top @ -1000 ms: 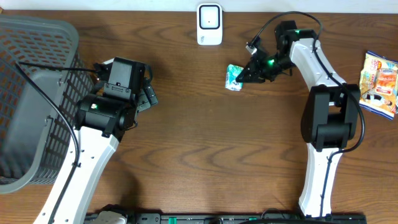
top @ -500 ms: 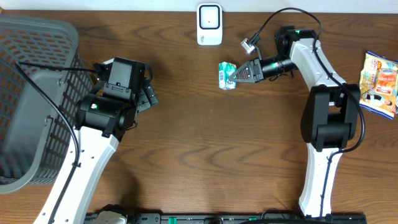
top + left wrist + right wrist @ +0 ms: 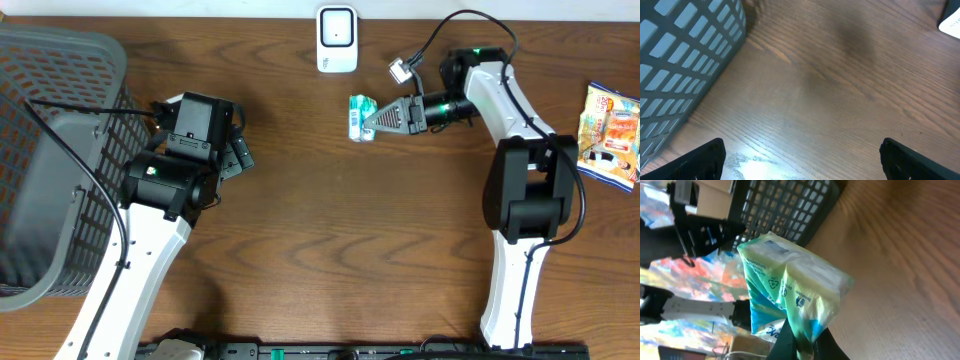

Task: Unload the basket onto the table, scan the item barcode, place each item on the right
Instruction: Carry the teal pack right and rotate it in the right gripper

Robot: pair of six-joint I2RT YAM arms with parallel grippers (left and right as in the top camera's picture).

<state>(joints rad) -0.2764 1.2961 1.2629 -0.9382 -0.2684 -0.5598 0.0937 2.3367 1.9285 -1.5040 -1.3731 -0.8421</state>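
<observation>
Two right fingers (image 3: 381, 117), pinching the green-and-white plastic packet (image 3: 357, 112), should tilt its barcode toward the white box-shaped scanner (image 3: 337, 38); left fingers (image 3: 700, 159) spread.

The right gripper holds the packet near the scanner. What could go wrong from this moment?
1. The right gripper pinches only one thin edge of the packet, so the packet may slip or swing.
2. The packet is off to one side of the scanner, and no barcode shows in the wrist view, so the scan may fail.

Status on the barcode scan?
Right gripper shut on green packet, near white scanner. Left gripper open, empty, near basket. Nothing between packet and scanner.
</observation>
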